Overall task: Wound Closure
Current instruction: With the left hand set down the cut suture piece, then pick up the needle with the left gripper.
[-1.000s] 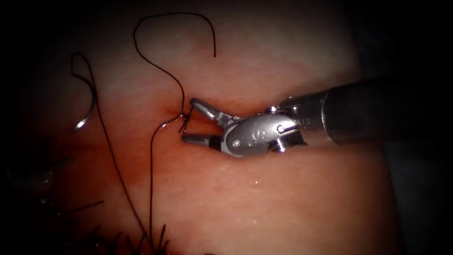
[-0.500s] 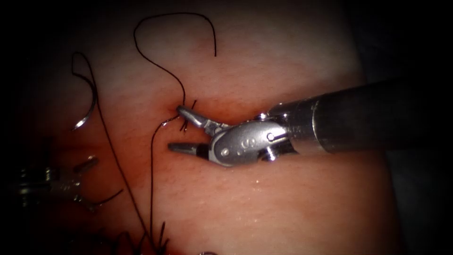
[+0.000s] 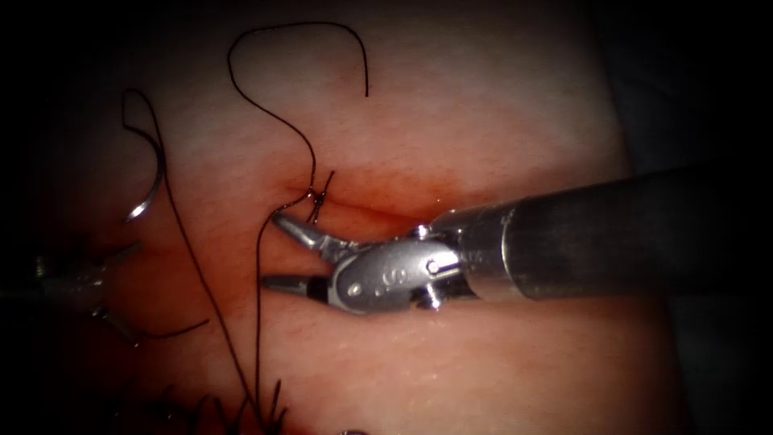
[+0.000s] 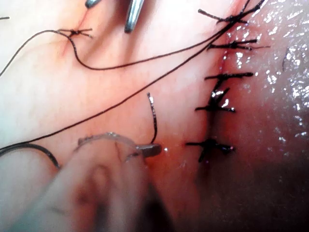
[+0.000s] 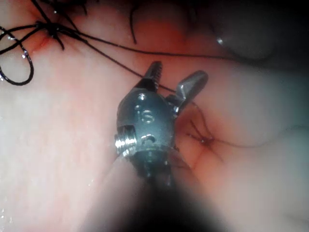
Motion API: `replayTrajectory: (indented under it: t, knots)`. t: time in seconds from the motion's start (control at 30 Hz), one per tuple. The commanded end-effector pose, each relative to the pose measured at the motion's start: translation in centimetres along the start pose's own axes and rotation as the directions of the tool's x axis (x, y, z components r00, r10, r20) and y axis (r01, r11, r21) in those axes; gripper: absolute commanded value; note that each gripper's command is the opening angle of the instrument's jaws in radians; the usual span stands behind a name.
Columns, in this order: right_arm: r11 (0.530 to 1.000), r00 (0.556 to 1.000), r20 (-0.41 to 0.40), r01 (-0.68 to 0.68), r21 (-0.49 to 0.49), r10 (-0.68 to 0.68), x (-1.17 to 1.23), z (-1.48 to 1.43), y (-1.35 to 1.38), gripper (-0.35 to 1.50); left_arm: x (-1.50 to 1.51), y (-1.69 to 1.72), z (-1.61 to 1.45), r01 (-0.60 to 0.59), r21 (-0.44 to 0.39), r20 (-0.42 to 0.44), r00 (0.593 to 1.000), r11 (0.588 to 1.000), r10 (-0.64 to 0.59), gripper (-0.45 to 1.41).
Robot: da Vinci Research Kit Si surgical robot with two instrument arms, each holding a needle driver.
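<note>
Now we see the right arm's silver steel hand (image 3: pixel 272 250) spread wide and holding nothing, just below the small dark knot (image 3: pixel 316 196) on the pink, glistening tissue (image 3: pixel 451 354). Thin black thread (image 3: pixel 259 105) loops up from the knot. A curved silver needle (image 3: pixel 145 197) lies free on the tissue, well left. Whether the left hand (image 3: pixel 105 286) is spread, we cannot tell.

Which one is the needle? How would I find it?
Start at the big silver right tool on the tissue. Go left past the knot and the long black thread. The needle lies there, held by nothing: a curved, shiny hook, thicker than the thread.
</note>
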Motion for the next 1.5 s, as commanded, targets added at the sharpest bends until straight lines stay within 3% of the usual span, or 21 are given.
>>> replayTrajectory:
  t: [0.03,0.17,0.27,0.33,0.43,0.5,0.57,0.73,0.9,1.17,1.37,1.5]
  knots:
    - [1.000,1.000,-0.003,-0.006,0.002,0.006,-0.02,0.06,-0.04,0.64,0.05,0.00,-0.01,0.013,-0.030,-0.050,0.999,0.999,-0.014,0.89]
    - [1.000,1.000,-0.003,-0.007,0.003,0.007,-0.01,0.05,-0.03,0.64,0.11,0.00,-0.15,0.029,-0.058,-0.114,0.993,0.998,-0.036,0.89]
    - [1.000,1.000,0.000,-0.012,0.008,0.012,0.00,0.01,0.02,0.61,0.19,0.02,-0.20,0.022,-0.103,-0.179,0.983,0.994,-0.041,0.69]
    - [1.000,1.000,-0.003,-0.018,0.005,0.018,0.02,-0.03,0.08,0.61,0.21,0.03,-0.18,0.028,-0.100,-0.215,0.975,0.995,-0.049,0.39]
    - [1.000,1.000,-0.008,-0.023,0.009,0.023,0.03,-0.08,0.14,0.59,0.23,-0.03,-0.15,0.035,-0.096,-0.262,0.963,0.995,-0.059,0.15]
    - [1.000,1.000,-0.006,-0.025,0.009,0.025,0.03,-0.11,0.16,0.54,0.24,-0.15,-0.11,0.113,-0.081,-0.238,0.963,0.990,-0.130,0.24]
    - [1.000,1.000,-0.005,-0.025,0.009,0.025,0.03,-0.13,0.16,0.54,0.26,-0.43,-0.07,0.170,-0.026,-0.190,0.967,0.985,-0.172,0.57]
    - [1.000,1.000,-0.006,-0.025,0.011,0.025,0.03,-0.15,0.17,0.51,0.16,-0.65,0.00,0.217,0.029,-0.152,0.966,0.976,-0.210,0.76]
    - [1.000,1.000,-0.004,-0.025,0.008,0.025,0.03,-0.14,0.17,0.51,0.11,-0.72,0.12,0.244,0.097,-0.122,0.965,0.965,-0.232,0.66]
    - [1.000,1.000,-0.002,-0.026,0.008,0.026,0.02,-0.16,0.18,0.49,-0.03,-0.83,0.27,0.239,0.180,-0.053,0.971,0.954,-0.233,0.69]
    - [1.000,1.000,0.005,-0.026,0.002,0.026,0.02,-0.20,0.19,0.47,-0.23,-0.91,0.37,0.273,0.177,-0.055,0.962,0.946,-0.267,0.69]
    - [1.000,1.000,0.007,-0.027,0.000,0.027,0.02,-0.19,0.20,0.47,-0.27,-0.88,0.48,0.277,0.172,-0.031,0.961,0.945,-0.276,0.59]
